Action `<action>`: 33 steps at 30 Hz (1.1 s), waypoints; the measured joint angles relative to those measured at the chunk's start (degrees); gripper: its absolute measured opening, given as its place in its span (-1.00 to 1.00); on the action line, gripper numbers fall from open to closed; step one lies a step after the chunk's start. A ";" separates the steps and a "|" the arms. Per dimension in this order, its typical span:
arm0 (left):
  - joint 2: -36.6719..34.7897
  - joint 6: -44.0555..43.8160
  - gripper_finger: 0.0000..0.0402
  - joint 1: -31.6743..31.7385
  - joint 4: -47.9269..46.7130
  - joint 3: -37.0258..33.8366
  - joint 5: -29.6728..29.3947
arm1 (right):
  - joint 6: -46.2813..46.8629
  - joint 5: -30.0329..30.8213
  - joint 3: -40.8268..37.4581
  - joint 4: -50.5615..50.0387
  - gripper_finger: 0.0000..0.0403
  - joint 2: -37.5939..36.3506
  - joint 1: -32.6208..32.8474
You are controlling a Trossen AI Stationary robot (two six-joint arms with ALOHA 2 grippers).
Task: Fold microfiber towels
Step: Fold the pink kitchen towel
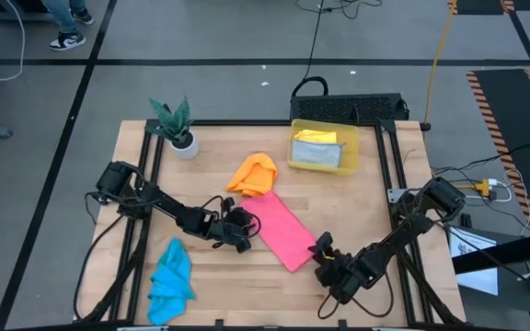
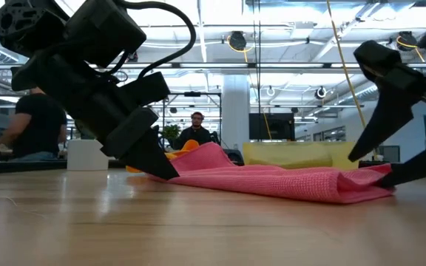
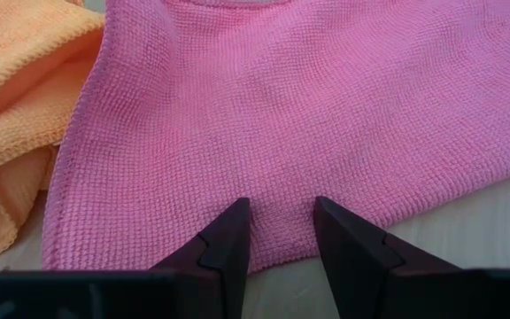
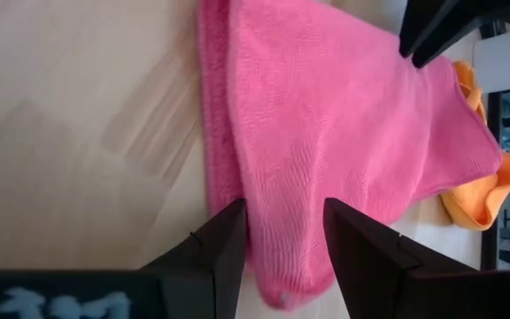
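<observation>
Pink towel (image 1: 281,233) lies mid-table from above, our left gripper (image 1: 239,230) and right gripper (image 1: 325,250) at opposite ends. Low down, it lies rumpled. Through each wrist, our jaws stand part open at its edge, only the left near the orange towel (image 3: 16,106).

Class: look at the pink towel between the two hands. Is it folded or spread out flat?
Folded. The pink towel lies as a narrow strip, and the right wrist view shows a doubled layer along its long edge.
</observation>
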 joint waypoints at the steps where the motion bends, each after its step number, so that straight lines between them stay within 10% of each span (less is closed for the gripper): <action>1: 0.00 -0.02 -0.35 0.00 0.01 0.00 0.00 | -0.52 0.35 -0.03 0.37 -0.29 0.04 -0.26; 33: -0.03 0.50 -0.35 -0.25 2.14 2.55 1.06 | -2.90 -2.83 -1.58 -2.26 0.03 -4.79 0.69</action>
